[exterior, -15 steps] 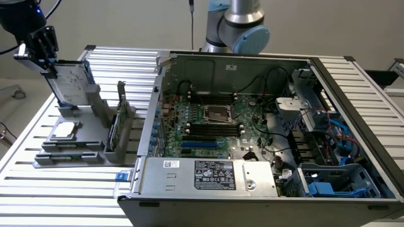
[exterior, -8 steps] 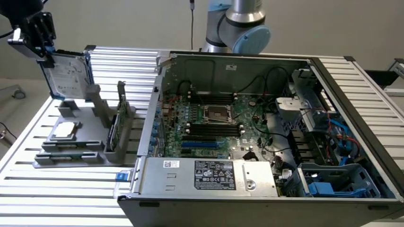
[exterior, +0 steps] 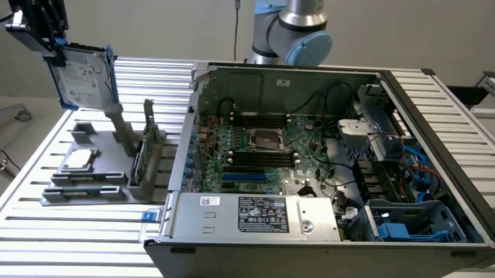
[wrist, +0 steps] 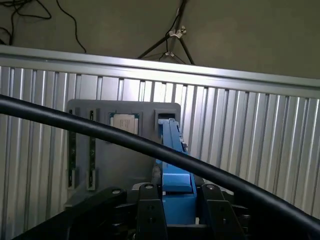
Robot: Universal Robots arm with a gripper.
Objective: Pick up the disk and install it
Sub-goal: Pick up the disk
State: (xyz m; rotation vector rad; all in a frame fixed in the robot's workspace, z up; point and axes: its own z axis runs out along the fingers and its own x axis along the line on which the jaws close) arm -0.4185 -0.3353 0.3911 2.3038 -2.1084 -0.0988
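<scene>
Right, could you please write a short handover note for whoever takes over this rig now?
Gripper: shut on the disk, gripping its blue-framed top edge.
Disk: held in the air, hanging upright with its label showing, above the grey tray at the exterior view's left.
Done: the pick-up.
Left: installing; the disk is not yet in the open computer case.

A ribbed aluminium counter [exterior: 69,243] stands before a plain pale wall [exterior: 170,29] in even light, and beyond its edge black cables [wrist: 35,15] and tripod legs [wrist: 172,36] rest on a dull grey floor [wrist: 250,35].
</scene>
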